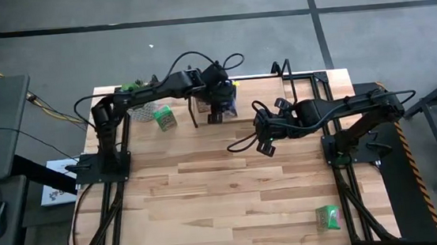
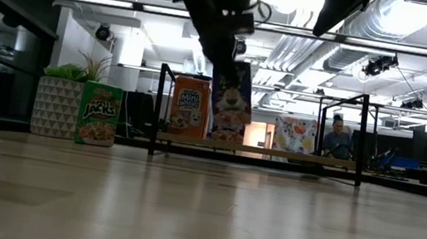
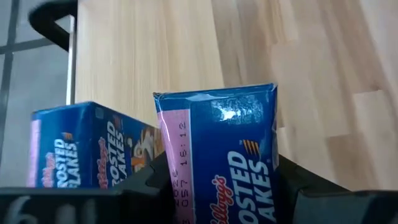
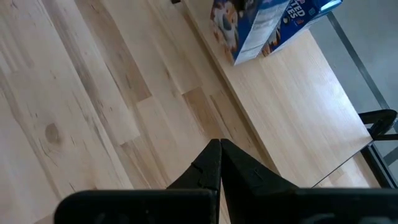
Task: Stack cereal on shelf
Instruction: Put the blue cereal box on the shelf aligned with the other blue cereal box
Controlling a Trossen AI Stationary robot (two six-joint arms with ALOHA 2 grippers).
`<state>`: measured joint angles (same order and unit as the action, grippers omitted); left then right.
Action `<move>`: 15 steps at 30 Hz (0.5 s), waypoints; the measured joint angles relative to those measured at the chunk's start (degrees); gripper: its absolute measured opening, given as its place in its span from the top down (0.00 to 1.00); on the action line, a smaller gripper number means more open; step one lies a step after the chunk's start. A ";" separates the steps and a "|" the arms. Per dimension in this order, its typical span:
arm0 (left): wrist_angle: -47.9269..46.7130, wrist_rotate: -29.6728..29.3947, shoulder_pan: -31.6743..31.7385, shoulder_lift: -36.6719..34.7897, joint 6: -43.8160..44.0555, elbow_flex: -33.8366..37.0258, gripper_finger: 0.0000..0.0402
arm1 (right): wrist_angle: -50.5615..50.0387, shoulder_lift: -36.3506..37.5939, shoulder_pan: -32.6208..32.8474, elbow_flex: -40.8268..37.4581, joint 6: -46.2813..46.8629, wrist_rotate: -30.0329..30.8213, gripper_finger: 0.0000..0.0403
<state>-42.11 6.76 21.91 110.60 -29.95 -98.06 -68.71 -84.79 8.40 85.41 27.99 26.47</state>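
Observation:
My left gripper reaches over the black-rod shelf at the table's far edge, shut on a blue cereal box. A second blue box sits close beside the held one. An orange box stands upright on the shelf board next to them. One green box stands on the tabletop beside the planter. Another green box lies near the table's near right corner. My right gripper hovers shut above the table's middle right, touching nothing. My left gripper pinches the blue box between its two fingers, one on either side of the box's upper part. It comes from above, pointing down. The box hangs almost upright, its lower end at shelf board level; whether it rests there I cannot tell.
A potted green plant in a patterned white planter stands at the far left beside the shelf. The shelf board has free room toward its right end. Bare wooden tabletop lies between the arms. A person sits far behind the table.

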 joint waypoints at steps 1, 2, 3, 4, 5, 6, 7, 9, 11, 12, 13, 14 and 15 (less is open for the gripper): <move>0.26 -0.04 0.30 0.67 -0.55 0.02 0.64 | 0.00 0.00 0.00 0.00 0.00 -0.01 1.00; 0.45 -0.40 0.64 1.20 -1.00 0.02 0.64 | 0.02 0.00 0.00 0.00 0.02 -0.01 1.00; 1.06 -1.52 0.88 1.88 -1.16 0.02 0.64 | 0.02 0.00 0.00 0.00 0.00 0.01 1.00; 2.32 -2.72 1.07 2.41 -1.11 0.02 0.63 | 0.04 0.00 0.01 0.00 0.01 0.01 1.00; 2.94 -3.41 1.13 2.86 -0.96 0.02 0.63 | 0.08 0.00 0.01 0.00 0.00 -0.01 1.00; 2.77 -4.02 1.27 3.21 -0.97 0.02 0.63 | 0.11 0.00 0.01 0.00 0.00 -0.01 1.00; 2.84 -4.68 1.39 3.46 -1.35 0.02 0.63 | 0.18 0.02 0.00 0.00 0.00 0.01 1.00; 2.93 -5.81 1.40 3.57 -2.24 0.02 0.63 | 0.31 0.02 0.02 0.00 -0.20 -0.01 1.00; 3.13 -5.85 1.38 3.51 -2.64 0.02 0.63 | 0.57 0.02 0.00 0.00 -0.95 -0.01 1.00; 3.13 -5.87 1.37 3.51 -3.08 0.02 0.63 | 0.59 0.02 0.00 0.00 -1.14 -0.01 1.00; 3.04 -5.87 1.36 3.51 -3.15 0.02 0.63 | 0.71 0.02 0.02 0.00 -1.33 0.02 1.00; 3.05 -5.85 1.39 3.51 -3.15 0.02 0.63 | 0.94 0.02 0.01 0.00 -1.46 0.08 1.00; 3.11 -5.85 1.45 3.51 -3.12 0.02 0.63 | 1.07 0.02 0.00 0.00 -1.46 0.08 1.00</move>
<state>-39.00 0.91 23.36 114.10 -33.07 -98.04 -67.64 -84.77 8.40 85.41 26.52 26.55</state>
